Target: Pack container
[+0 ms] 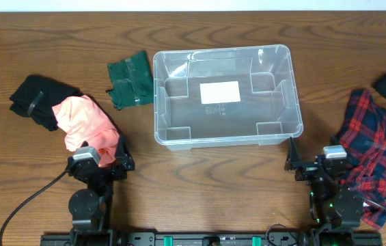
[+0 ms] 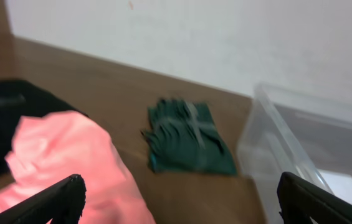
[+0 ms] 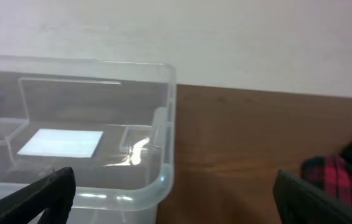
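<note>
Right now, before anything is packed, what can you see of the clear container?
The container is a clear plastic rectangular bin with rounded corners, moulded ribs inside its walls and a white label on its base. It stands upright and lidless on the wooden table, with nothing inside. A green cloth lies against or just beside one short wall; nothing holds it.

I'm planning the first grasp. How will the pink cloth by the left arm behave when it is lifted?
The pink cloth lies crumpled in soft folds, so it will probably go limp and hang from wherever it is pinched. It looks thin, so it is likely light for its size. It touches the black cloth, which might drag along with it.
</note>
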Tool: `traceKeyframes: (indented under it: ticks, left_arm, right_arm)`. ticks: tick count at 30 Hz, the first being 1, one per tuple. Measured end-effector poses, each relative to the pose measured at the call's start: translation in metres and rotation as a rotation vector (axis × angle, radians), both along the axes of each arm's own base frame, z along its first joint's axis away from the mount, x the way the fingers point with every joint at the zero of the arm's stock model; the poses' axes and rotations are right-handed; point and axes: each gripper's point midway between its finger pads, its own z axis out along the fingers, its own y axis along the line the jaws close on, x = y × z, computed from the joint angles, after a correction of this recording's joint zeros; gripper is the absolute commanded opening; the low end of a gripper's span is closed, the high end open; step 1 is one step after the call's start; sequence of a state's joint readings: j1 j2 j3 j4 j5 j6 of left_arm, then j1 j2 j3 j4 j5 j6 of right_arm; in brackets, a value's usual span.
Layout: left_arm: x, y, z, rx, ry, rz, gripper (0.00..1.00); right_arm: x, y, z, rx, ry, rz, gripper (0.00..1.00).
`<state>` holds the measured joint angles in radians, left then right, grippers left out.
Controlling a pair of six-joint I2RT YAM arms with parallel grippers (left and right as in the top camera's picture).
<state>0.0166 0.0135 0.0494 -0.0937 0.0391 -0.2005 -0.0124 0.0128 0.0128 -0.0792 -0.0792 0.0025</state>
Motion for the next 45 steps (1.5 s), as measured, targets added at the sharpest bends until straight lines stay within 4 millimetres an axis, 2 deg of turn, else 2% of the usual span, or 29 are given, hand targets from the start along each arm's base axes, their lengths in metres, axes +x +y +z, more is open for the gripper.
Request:
traceKeyframes:
  ticks: [3,5,11,13,17,21,25,28,31,34,38,45]
  left_arm:
    - [-0.006,-0.005,-0.01,-0.036,0.095,-0.023,0.98]
    - [-0.009,-0.008,-0.009,-0.051,0.164,-0.034,0.98]
    - [-0.008,-0.011,0.056,-0.055,0.278,-0.051,0.98]
    - [-0.005,-0.011,0.071,-0.053,0.356,-0.052,0.98]
    - [0.001,-0.011,0.08,-0.06,0.561,-0.051,0.98]
    - [0.008,-0.011,0.077,-0.062,0.731,-0.05,0.98]
    - [0.017,-0.011,0.07,-0.061,0.826,-0.051,0.98]
    - [0.02,-0.011,0.061,-0.062,0.865,-0.051,0.98]
    - [0.021,-0.011,0.058,-0.063,0.877,-0.051,0.98]
    - [0.021,-0.011,0.058,-0.063,0.878,-0.051,0.98]
    - [0.021,-0.011,0.058,-0.063,0.877,-0.051,0.98]
    - [0.021,-0.011,0.058,-0.063,0.877,-0.051,0.98]
  right_arm:
    - [-0.003,-0.007,0.001,0.028,0.042,-0.045,0.99]
    - [-0.006,-0.013,0.01,0.037,0.07,-0.08,0.99]
    - [-0.015,-0.033,0.063,0.036,0.174,-0.204,0.99]
    - [-0.015,-0.041,0.074,0.034,0.253,-0.254,0.99]
    - [-0.011,-0.054,0.085,0.018,0.465,-0.331,0.99]
    - [-0.004,-0.074,0.084,0.009,0.724,-0.42,0.99]
    - [0.012,-0.092,0.073,0.024,0.951,-0.477,0.99]
    - [0.026,-0.102,0.063,0.03,1.036,-0.504,0.99]
    - [0.03,-0.117,0.045,0.055,1.104,-0.58,0.99]
    - [0.031,-0.136,0.018,0.091,1.197,-0.662,0.99]
    - [0.029,-0.156,-0.028,0.132,1.35,-0.762,0.99]
    - [0.035,-0.169,-0.083,0.131,1.478,-0.846,0.99]
